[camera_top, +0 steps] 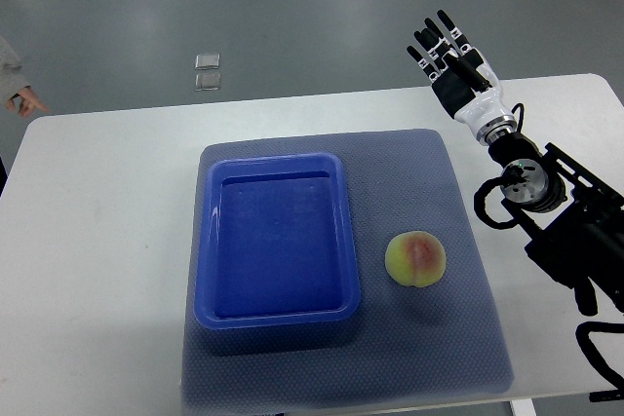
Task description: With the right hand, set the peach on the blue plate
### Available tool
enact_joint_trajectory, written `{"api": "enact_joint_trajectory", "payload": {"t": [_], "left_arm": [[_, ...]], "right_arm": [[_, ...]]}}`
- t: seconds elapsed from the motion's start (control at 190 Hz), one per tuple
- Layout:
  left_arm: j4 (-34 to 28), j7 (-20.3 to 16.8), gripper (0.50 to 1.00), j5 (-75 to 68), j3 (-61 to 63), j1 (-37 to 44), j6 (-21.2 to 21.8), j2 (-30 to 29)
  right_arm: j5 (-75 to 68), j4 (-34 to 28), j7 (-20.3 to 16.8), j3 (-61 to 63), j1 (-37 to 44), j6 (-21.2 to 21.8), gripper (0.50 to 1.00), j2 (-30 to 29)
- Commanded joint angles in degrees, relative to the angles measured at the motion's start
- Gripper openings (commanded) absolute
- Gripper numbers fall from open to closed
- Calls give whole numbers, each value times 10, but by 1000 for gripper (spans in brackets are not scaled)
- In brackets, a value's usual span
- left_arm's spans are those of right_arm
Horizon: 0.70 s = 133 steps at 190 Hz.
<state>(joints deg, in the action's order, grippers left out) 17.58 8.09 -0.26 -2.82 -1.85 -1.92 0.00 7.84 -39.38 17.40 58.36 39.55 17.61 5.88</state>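
From my seat I see the right hand raised over the far right corner of the white table, its arm coming in from the right edge of the picture. The black fingers are stretched out straight and slightly fanned, pointing away from the robot; the hand is wide open, holds nothing and touches nothing. Its white back and the black wrist joint sit just inside the table's far edge.

The peach lies well apart from that hand, nearer the robot and a little to the left of it. It rests on the grey mat in the mat's right part, roughly midway between the mat's far and near edges, yellow-green with a reddish blush on top. Nothing touches it.

Just beside the peach, on its left, sits the blue plate, which I read as a rectangular blue tray with a raised rim and rounded corners. It stands on the left part of the same mat, a narrow strip of mat showing between its right rim and the peach. I see nothing lying in it.

The mat covers the middle of the table. At the far left corner, a person's hand with a grey sleeve shows at the picture's edge. On the floor beyond the table's far edge lie two small clear squares.
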Motion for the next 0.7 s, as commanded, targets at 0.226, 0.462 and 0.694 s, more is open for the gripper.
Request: {"api": "enact_joint_trajectory", "payload": {"t": [0.226, 0.462, 0.694], "left_arm": [[-1, 0, 1000, 1, 0, 0, 0, 0], [-1, 0, 1000, 0, 0, 0, 0, 0], [4, 0, 1000, 0, 0, 0, 0, 0]], "right_arm": [[2, -1, -1, -1, 1, -2, 930, 0], [40, -4, -7, -13, 23, 0, 930, 8], [169, -32, -38, -136, 91, 8, 930, 96]]}}
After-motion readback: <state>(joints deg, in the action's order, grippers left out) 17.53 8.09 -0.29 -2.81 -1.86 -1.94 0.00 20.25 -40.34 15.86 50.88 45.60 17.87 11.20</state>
